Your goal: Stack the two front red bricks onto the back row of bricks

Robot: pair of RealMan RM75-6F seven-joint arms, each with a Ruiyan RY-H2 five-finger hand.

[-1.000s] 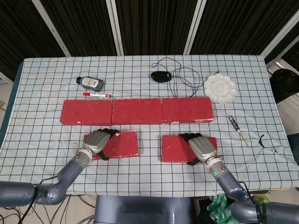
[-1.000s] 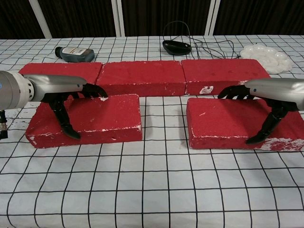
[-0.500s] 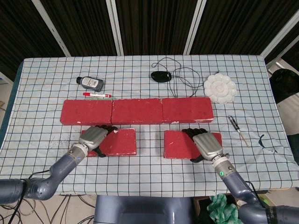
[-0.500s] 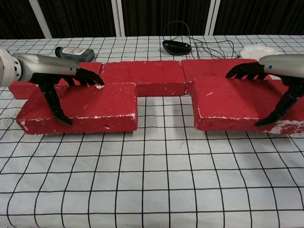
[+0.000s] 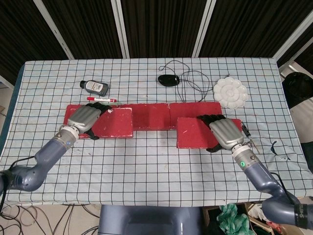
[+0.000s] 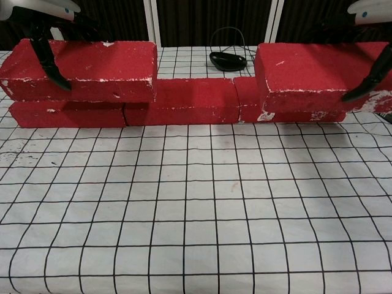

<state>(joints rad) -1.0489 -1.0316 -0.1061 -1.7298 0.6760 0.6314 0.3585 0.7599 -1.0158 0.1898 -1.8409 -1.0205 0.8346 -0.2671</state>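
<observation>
My left hand [image 5: 84,117] grips the outer end of the left red rectangular foam-looking brick [image 5: 115,122], fingers over the top and far edge, thumb on the near face as the chest view shows. My right hand [image 5: 225,132] holds the right red rectangular brick [image 5: 194,132] the same way at its right end. Both bricks are in the air, roughly level, above the back row of three red bricks [image 5: 149,115] lying end to end on the white checked tablecloth [image 5: 146,166]. In the chest view the left brick [image 6: 79,70] sits just over the row's left brick, maybe touching; I can't tell. The right brick [image 6: 312,76] hangs over the row's right end and looks a bit forward of it.

Handling, as I judge it: one end grip carries each brick flat, so they are probably light and stiff. Surface looks rough and chipped with white flecks, so grippy, not slippery, but edges may crumble. An end hold leaves the free end to sag or swing; set down flat.

Behind the row: a small dark bottle [image 5: 94,87], a red pen [image 5: 101,99], a black mouse with cable [image 5: 168,80], a white paint palette [image 5: 230,92].
</observation>
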